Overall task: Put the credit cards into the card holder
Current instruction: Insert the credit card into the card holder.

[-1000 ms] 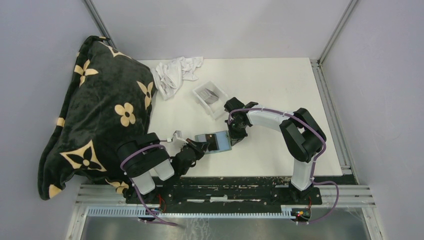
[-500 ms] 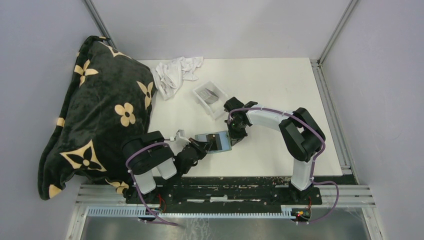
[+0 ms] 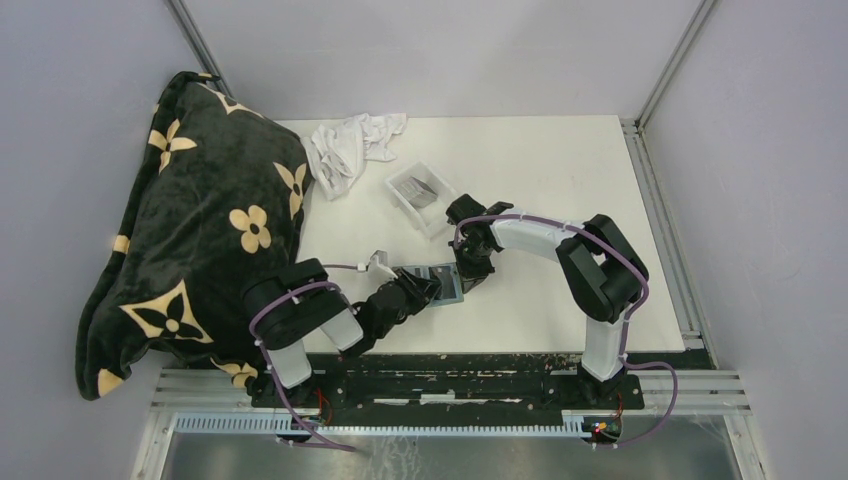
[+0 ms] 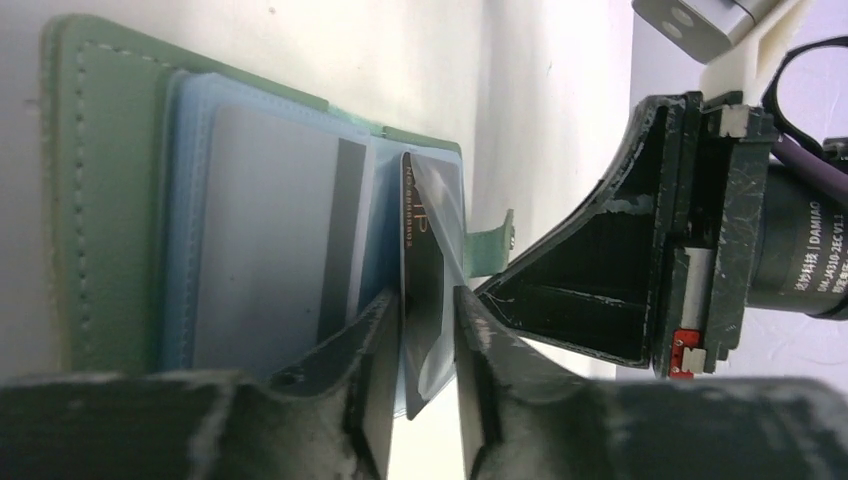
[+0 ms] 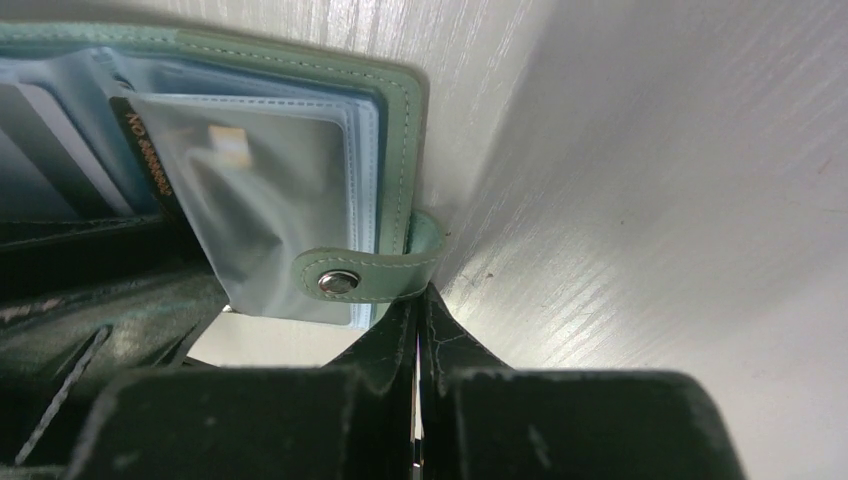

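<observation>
The card holder (image 3: 447,284) lies open in front of the arms, grey-green outside (image 4: 70,200), light blue sleeves inside. A silvery credit card with a dark stripe (image 4: 270,250) sits in a left sleeve. My left gripper (image 4: 425,330) is opening around a dark credit card (image 4: 420,250), which stands on edge partly inside a clear sleeve; it also shows in the right wrist view (image 5: 150,160). My right gripper (image 5: 418,305) is shut, its tips against the holder's snap tab (image 5: 360,275) at the holder's right edge. More cards (image 3: 415,190) lie in a clear tray.
The clear plastic tray (image 3: 436,215) stands just behind the holder. A crumpled white cloth (image 3: 350,145) lies at the back left. A large dark flowered blanket (image 3: 200,220) covers the left side. The two grippers (image 3: 425,290) (image 3: 470,275) are close together over the holder.
My left gripper has moved right, over the holder's left half, carrying the dark card further into the sleeves. The right gripper has stayed at the holder's right edge.
</observation>
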`<state>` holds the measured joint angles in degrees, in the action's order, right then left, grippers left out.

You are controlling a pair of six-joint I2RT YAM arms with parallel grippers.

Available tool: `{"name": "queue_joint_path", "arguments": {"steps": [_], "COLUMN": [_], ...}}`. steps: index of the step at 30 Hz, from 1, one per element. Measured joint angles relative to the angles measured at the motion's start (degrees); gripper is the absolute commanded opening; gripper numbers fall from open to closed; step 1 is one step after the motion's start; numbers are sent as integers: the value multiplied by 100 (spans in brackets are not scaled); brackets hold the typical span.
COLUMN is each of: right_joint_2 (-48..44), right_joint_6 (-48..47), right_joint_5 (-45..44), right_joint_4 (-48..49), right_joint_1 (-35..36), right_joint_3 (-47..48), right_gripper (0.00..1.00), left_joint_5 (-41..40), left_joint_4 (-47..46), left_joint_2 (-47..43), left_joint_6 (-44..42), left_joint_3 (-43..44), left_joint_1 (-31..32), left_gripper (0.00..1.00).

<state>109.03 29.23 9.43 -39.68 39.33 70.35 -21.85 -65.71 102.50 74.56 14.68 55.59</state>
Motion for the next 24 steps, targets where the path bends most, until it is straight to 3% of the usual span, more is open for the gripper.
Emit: {"name": "queue_joint_path", "arguments": {"steps": [4, 9, 14, 20, 24], "right_joint_2": [20, 22, 9, -118, -483], "right_joint_6": [-2, 2, 4, -4, -50], "right_joint_5": [0, -7, -42, -205, -317], "right_joint_4": [-35, -26, 13, 9, -122], "right_joint_1": [2, 31, 98, 129, 144], "right_joint_3": [35, 44, 52, 52, 70], "right_gripper": [3, 9, 17, 22, 34], "left_joint_5": [122, 247, 101, -114, -289], "left_joint_4": [527, 2068, 3543, 4675, 5241], "left_joint_2": [-350, -1231, -2208, -2693, -2994], "left_joint_6": [-111, -304, -525, -881, -1145], "left_joint_3": [120, 337, 354, 575, 758], "left_joint_1": [-2, 15, 42, 42, 42], "left_gripper": [49, 62, 67, 72, 77]}}
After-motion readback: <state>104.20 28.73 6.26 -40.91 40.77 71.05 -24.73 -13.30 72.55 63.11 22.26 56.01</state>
